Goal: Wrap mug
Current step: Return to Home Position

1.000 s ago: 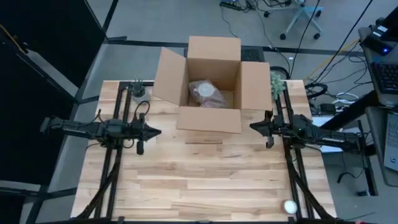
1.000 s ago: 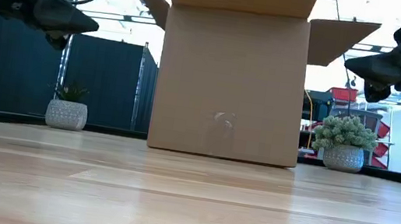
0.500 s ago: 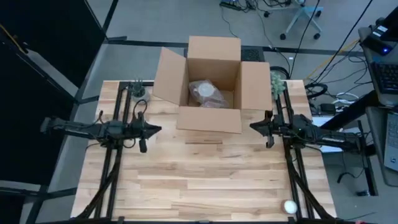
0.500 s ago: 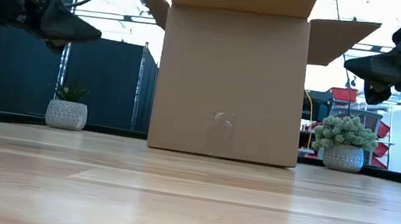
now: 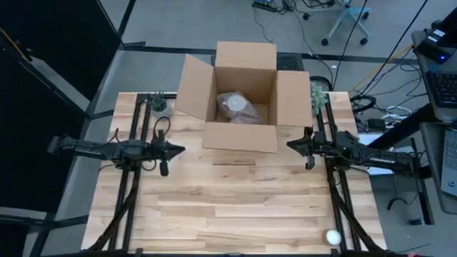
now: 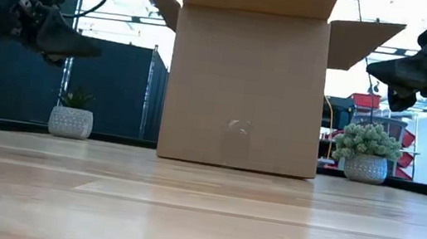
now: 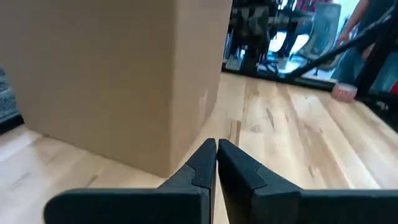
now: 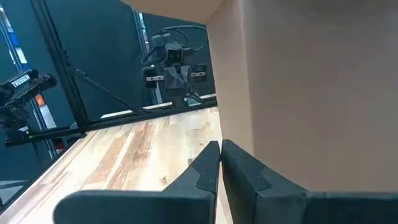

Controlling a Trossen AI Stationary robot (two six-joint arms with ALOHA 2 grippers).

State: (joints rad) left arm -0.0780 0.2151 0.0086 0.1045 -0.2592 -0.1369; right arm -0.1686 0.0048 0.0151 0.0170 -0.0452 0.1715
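- The box stands open at the far middle of the table, all four flaps spread; it has not moved since the earlier pictures.
- The wrapped mug lies inside the box as a pale bubble-wrap bundle with a reddish tint, in the same spot as a second ago. How many mugs are in the bundle cannot be told.
- The left gripper hangs above the table, just left of the box's near left corner, pointing toward the box. Its fingers are pressed together with nothing between them.
- In the low view the left gripper has dropped a little and drawn back to the left over the last second; a second ago its tip sat higher and nearer the box. From above, the shift is barely visible.
- The right gripper hangs just right of the box's near right corner, pointing toward the box, in the same place and pose as before. Its fingers are also clenched on nothing.
- In the low view the right gripper sits beneath the box's right flap.
- Two potted plants, one on the left and one on the right, flank the box at the table's far edge, unchanged.
- A small white round thing rests near the table's near right corner, as before.
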